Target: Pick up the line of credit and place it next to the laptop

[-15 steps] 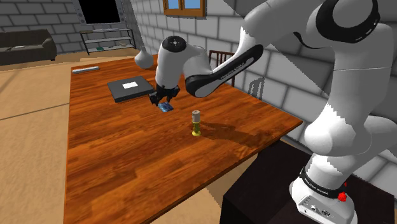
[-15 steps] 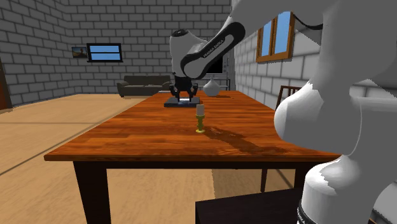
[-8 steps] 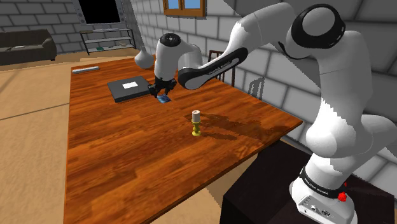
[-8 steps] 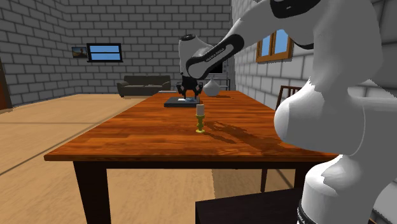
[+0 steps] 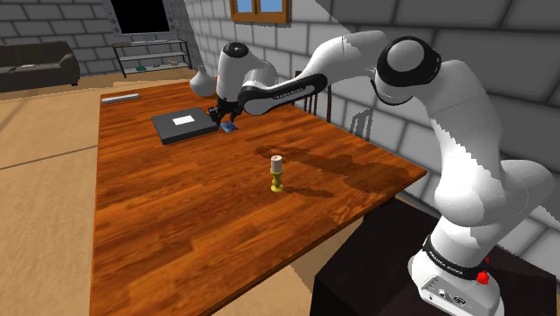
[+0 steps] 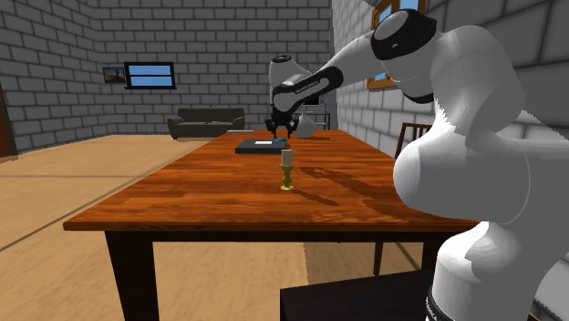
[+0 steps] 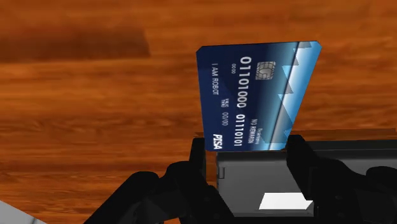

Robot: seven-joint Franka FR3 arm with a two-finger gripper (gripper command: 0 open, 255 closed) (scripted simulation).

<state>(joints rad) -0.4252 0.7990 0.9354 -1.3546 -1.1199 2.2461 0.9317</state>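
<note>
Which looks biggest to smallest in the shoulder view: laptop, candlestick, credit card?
1. laptop, plainly largest.
2. candlestick, though it stands nearer the camera.
3. credit card, smallest, clasped in the gripper.

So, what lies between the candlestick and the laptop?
Bare table between the candlestick and the laptop, in the shoulder view; the claw, shut on the blue card, hangs by the laptop's edge.

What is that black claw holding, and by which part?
A blue credit card, clasped between the two black fingers of the gripper at the end bearing the PISA logo; the rest sticks out beyond them.
</note>
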